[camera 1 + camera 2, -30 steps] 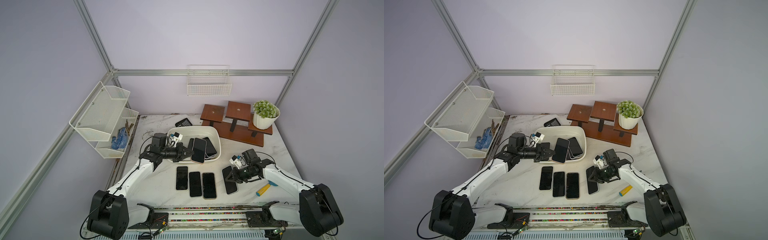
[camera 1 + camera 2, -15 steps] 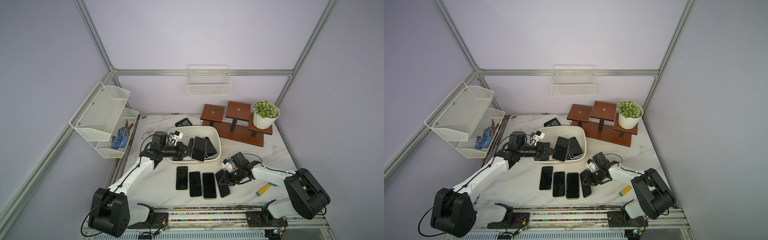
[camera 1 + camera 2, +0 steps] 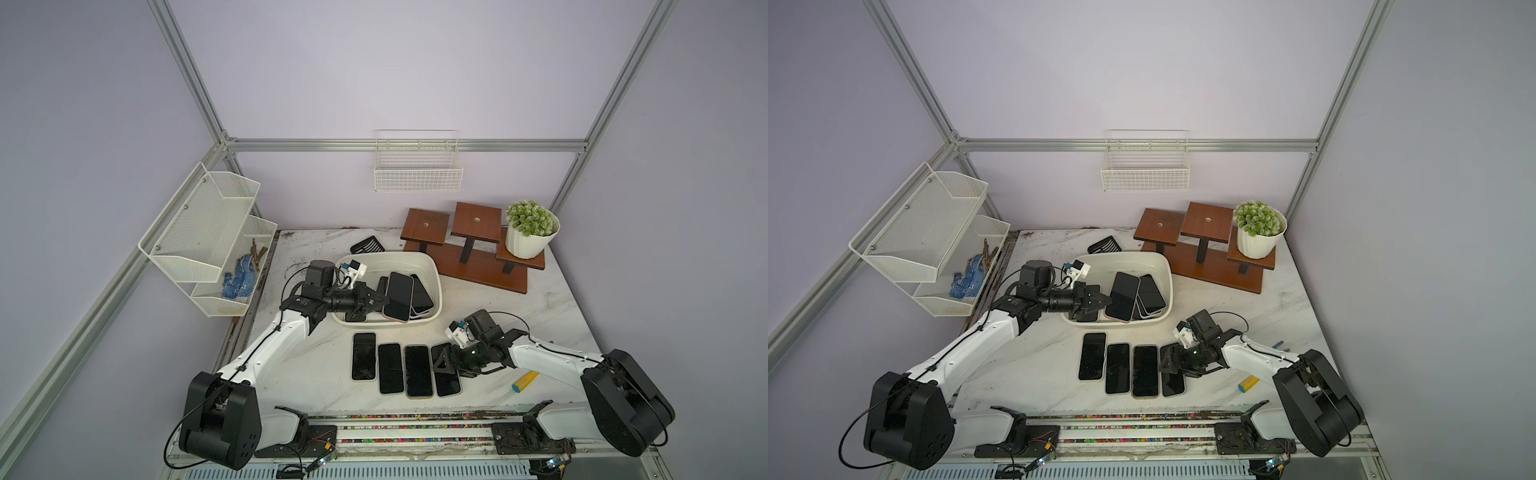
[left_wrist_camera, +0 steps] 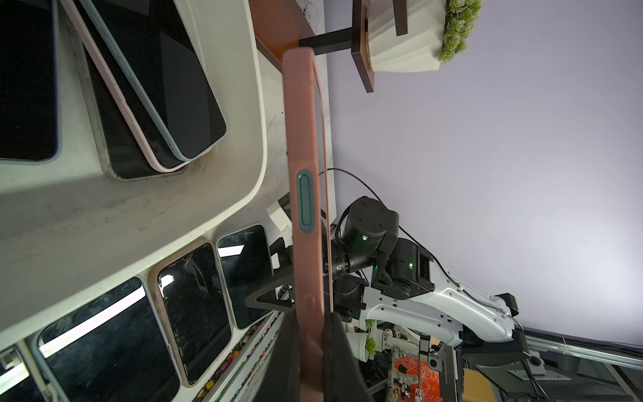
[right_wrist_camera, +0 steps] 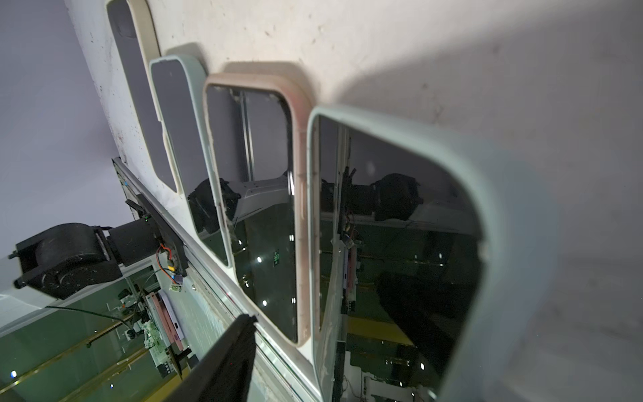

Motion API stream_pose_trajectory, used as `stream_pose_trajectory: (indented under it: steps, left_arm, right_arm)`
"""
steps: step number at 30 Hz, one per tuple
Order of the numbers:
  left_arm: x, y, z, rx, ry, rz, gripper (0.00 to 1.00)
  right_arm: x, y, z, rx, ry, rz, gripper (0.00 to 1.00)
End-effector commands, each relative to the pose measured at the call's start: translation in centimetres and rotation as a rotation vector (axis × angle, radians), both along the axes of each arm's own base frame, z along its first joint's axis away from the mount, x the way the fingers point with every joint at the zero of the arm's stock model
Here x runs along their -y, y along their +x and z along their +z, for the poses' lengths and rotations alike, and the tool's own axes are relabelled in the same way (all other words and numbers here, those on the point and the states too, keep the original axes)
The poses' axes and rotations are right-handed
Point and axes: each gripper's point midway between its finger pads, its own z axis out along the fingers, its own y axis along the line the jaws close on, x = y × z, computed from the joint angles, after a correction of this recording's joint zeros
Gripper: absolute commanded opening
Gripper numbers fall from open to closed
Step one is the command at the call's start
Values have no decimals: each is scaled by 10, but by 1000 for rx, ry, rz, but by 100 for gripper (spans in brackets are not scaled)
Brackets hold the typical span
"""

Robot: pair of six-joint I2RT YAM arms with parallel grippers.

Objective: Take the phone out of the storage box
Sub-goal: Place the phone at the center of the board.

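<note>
Phone lineup out front: four phones [image 3: 391,368] lie flat side by side on the table [image 3: 316,365], long axes running near-to-far.
Right claw [image 3: 451,365]: spread over the far end of the fourth phone [image 3: 448,384], pinching nothing.
Left claw [image 3: 379,300]: pressed onto one long edge of the pink-cased phone [image 3: 398,296], which sticks out past the tips toward the right arm's side.
Where it sits: lifted over the storage box [image 3: 395,257], near end above the near rim, long axis roughly near-to-far.
My read: right arm's job to take it over; the row lies straight nearward.
Room: bare marble off the row's left end looks free, right end is crowded.
Back there: more phones [image 3: 419,297] stacked in the box.
</note>
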Motion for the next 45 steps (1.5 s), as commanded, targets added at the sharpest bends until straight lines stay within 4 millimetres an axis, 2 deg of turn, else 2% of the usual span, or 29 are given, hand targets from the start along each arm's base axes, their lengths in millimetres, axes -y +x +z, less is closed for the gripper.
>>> stream_pose_trajectory:
  steps: [1,4,6,9,12,15,21,26,32,35,39,45]
  left_arm:
    - [6,3,38,159,-41,-49,0]
    - [6,3,40,162,-42,-51,0]
    - [6,3,40,165,-43,-53,0]
    - [7,4,45,172,-49,-58,0]
    - [8,5,53,183,-62,-65,0]
    - [11,7,63,193,-82,-72,0]
    - [15,6,77,207,-133,-80,0]
    - [15,4,81,213,-151,-82,0]
    - [15,4,82,214,-159,-83,0]
    - [16,4,83,214,-167,-82,0]
    - [16,5,81,209,-172,-82,0]
    - [16,4,81,206,-176,-82,0]
  right_arm:
    - [18,-6,8,7,-98,-32,82]
    - [34,5,30,66,-171,-105,100]
    - [40,19,50,123,-195,-155,100]
    - [36,45,98,249,-158,-202,100]
    - [14,72,160,388,5,-219,100]
    - [-18,85,212,421,269,-172,100]
    - [-58,106,254,395,655,-126,99]
    - [-73,121,275,365,842,-125,98]
    - [-88,129,271,330,849,-80,93]
    - [-95,130,268,317,852,-66,87]
    - [-103,129,268,305,875,-50,71]
    - [-104,127,266,296,875,-47,29]
